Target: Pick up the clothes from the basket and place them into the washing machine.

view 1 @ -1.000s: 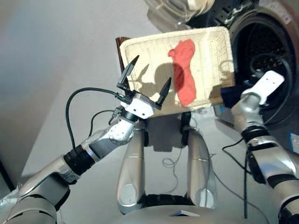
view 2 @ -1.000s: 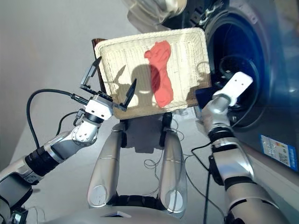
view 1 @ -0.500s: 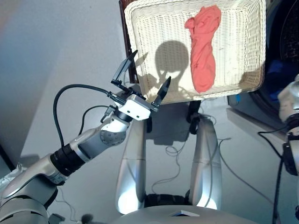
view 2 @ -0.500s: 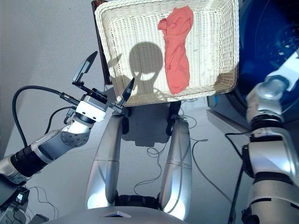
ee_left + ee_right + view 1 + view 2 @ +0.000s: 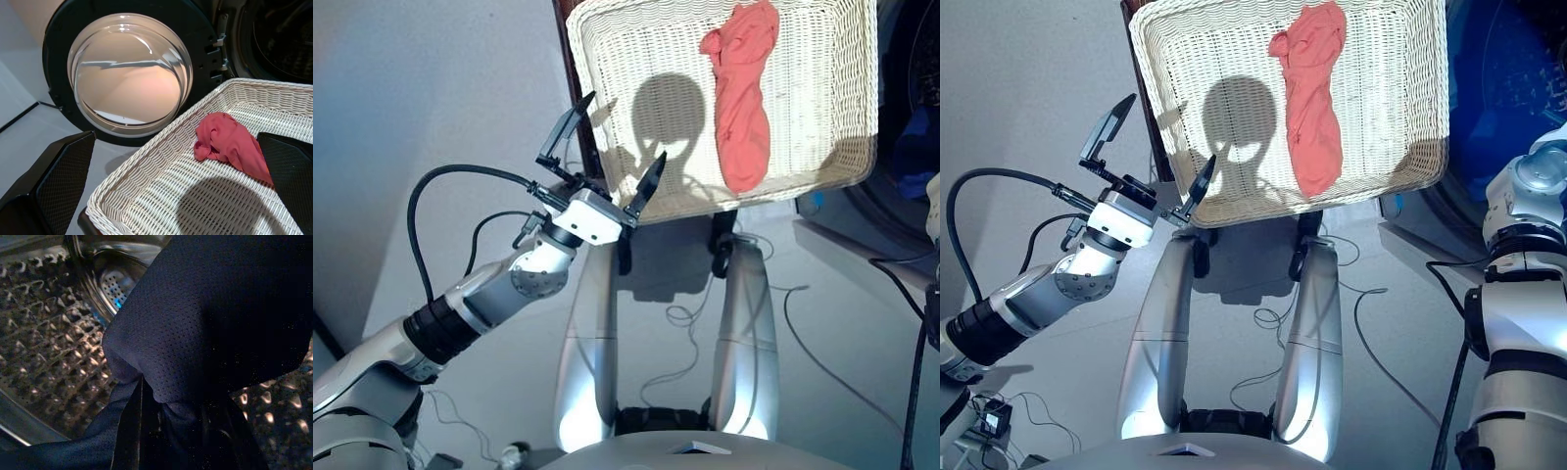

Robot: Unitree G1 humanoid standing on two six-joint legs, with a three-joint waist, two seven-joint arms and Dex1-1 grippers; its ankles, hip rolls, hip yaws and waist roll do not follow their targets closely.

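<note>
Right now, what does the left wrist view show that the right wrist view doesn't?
Only the left wrist view: the cream wicker basket with the coral red garment lying in it, the open glass door behind, and the left end effector open with nothing between its fingers. Only the right wrist view: the navy blue garment filling the frame, with the perforated metal drum behind it. Shared: both show part of the washing machine.

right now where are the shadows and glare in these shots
Eye views: a round head-shaped shadow falls on the basket beside the coral garment. Left wrist view: the washer's glass door carries pale reflections. Right wrist view: dark, navy cloth fills it.
</note>
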